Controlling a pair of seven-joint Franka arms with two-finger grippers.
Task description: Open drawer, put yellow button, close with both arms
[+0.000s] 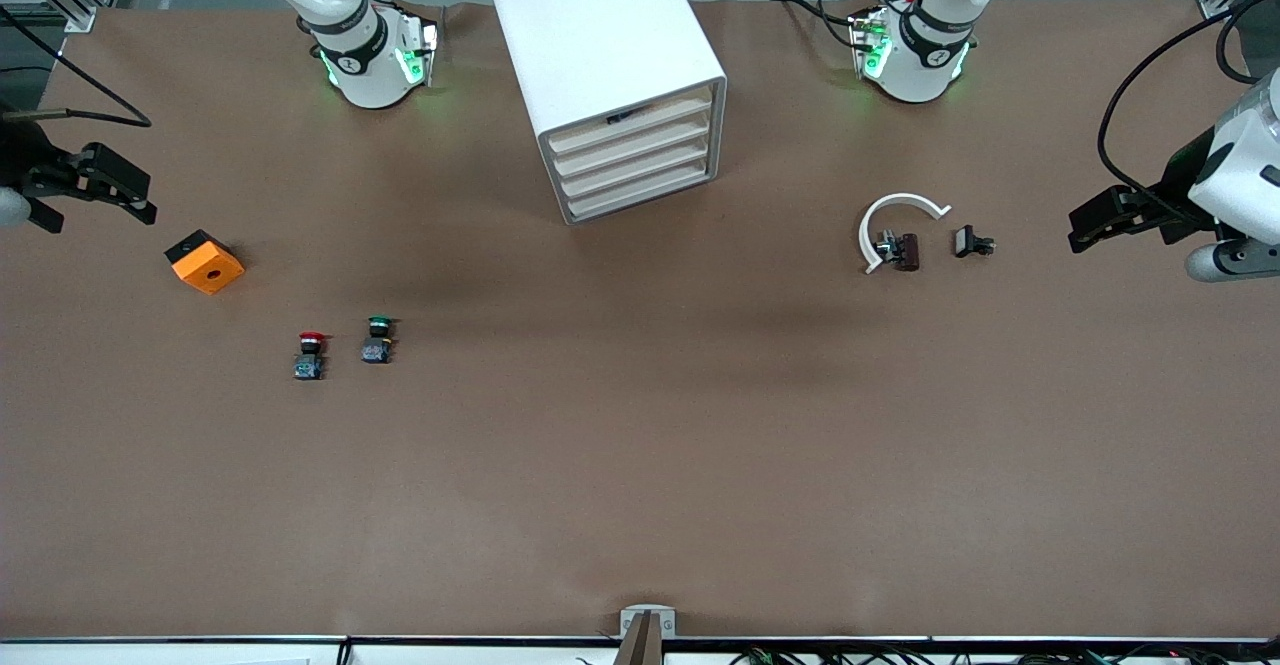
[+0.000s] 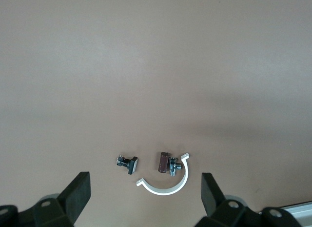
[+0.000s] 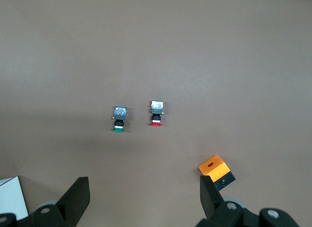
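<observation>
The white cabinet [image 1: 600,35] stands at the middle of the table near the arms' bases. Its top drawer [image 1: 640,127] sits flush with the three drawers below it, and a small dark thing shows at its upper edge. The yellow button is not in view. My left gripper [image 1: 1080,228] is open and empty at the left arm's end of the table; it also shows in the left wrist view [image 2: 146,193]. My right gripper [image 1: 148,200] is open and empty at the right arm's end, next to the orange cube [image 1: 205,262]; it also shows in the right wrist view [image 3: 145,195].
A red-capped button [image 1: 310,355] and a green-capped button [image 1: 378,339] stand side by side, nearer the front camera than the cube. A white curved clip [image 1: 893,220], a brown part [image 1: 907,251] and a small black part [image 1: 970,241] lie toward the left arm's end.
</observation>
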